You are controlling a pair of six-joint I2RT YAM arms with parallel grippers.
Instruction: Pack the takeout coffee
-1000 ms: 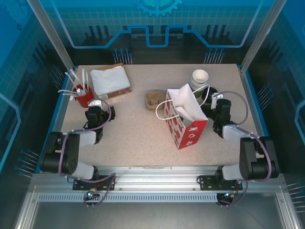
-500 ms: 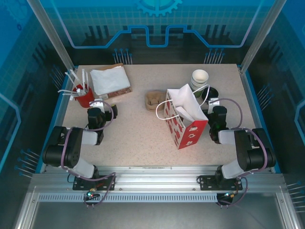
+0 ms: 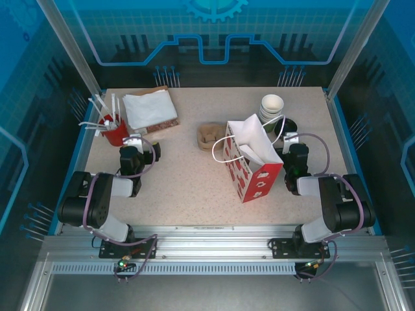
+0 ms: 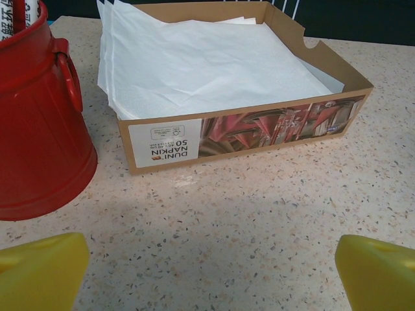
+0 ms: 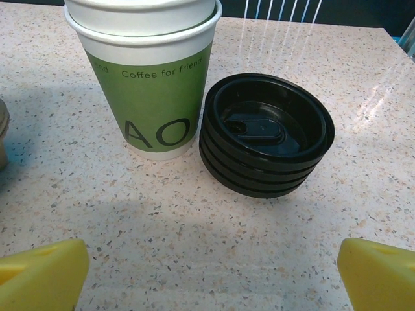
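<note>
While both stand with jaws spread wide, you have the left gripper point(image 4: 207, 275) well left of the gift bag point(image 3: 249, 159), the right gripper point(image 5: 211, 277) just right of it; takeout coffee cups' position: ahead of the right gripper

The cardboard napkin box point(image 4: 240, 129) carries a white label on its front wall, at the end nearest the red bucket point(image 4: 32, 129). It is printed upside down and reads "DUNI NAPKIN 50", with finer print beside it too small to read. The stack of green paper cups point(image 5: 159, 84) reads "Coffee for friend", running out of sight round the side, above large letters "AO". Characters at the bucket's rim are cropped and illegible.
</note>
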